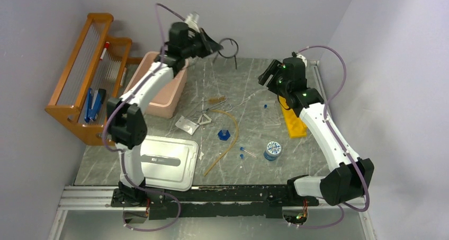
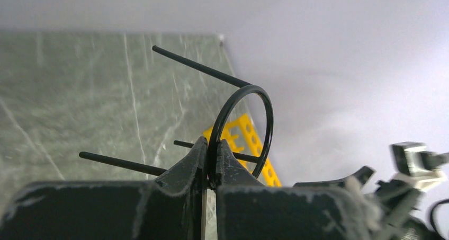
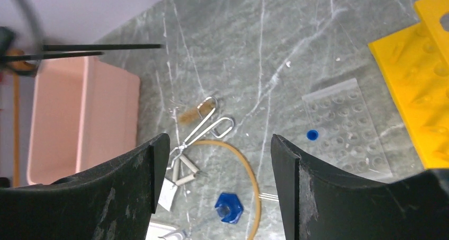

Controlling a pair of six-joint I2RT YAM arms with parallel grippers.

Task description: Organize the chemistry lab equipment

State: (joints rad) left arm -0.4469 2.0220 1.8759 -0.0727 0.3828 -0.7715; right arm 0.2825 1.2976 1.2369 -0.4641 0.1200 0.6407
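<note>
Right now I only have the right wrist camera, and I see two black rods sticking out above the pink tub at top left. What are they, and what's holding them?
Observer: They are legs of the black wire tripod ring. The left claw is shut on the ring's wire, and the legs point away from the claw.
Operator: Is it resting on anything?
Observer: No. From the top camera it hangs in the air past the far end of the pink tub, above the back of the table.
Operator: Is the tub covered?
Observer: No, it is open. Its white lid lies flat on the table near the left arm's base, apart from the tub.
</note>
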